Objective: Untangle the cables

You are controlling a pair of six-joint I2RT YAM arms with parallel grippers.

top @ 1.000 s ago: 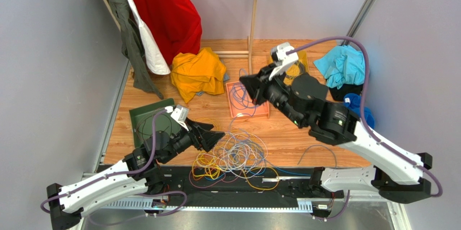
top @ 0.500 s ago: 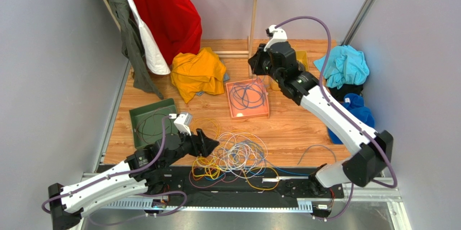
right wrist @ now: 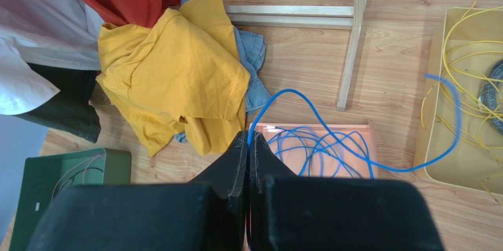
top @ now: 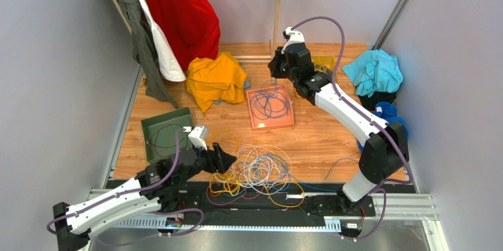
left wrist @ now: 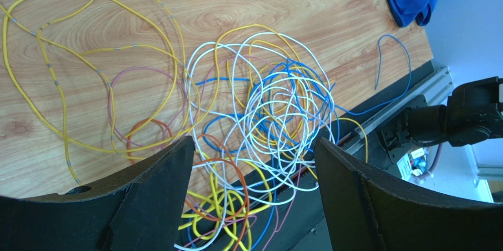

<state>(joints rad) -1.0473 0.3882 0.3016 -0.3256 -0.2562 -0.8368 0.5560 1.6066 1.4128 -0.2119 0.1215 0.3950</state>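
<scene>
- Left gripper (left wrist: 252, 152): jaws wide, empty; tangle of cables (left wrist: 271, 115) directly beneath and ahead. Next move likely needs one loose strand singled out.
- Right gripper (right wrist: 248, 138): clamped on blue cable (right wrist: 289, 91), which trails into orange tray (right wrist: 354, 126) just below. Step looks like sorting; release next.

The left arm (top: 106, 204) and the right arm (top: 345, 109) wore white shells between black joint housings. A thick purple-grey hose (top: 319, 18) ran along each. A small white camera block (top: 198, 134) capped each wrist. The left gripper (left wrist: 254, 145) had matte black, wedge-shaped fingers (left wrist: 150, 195).
</scene>
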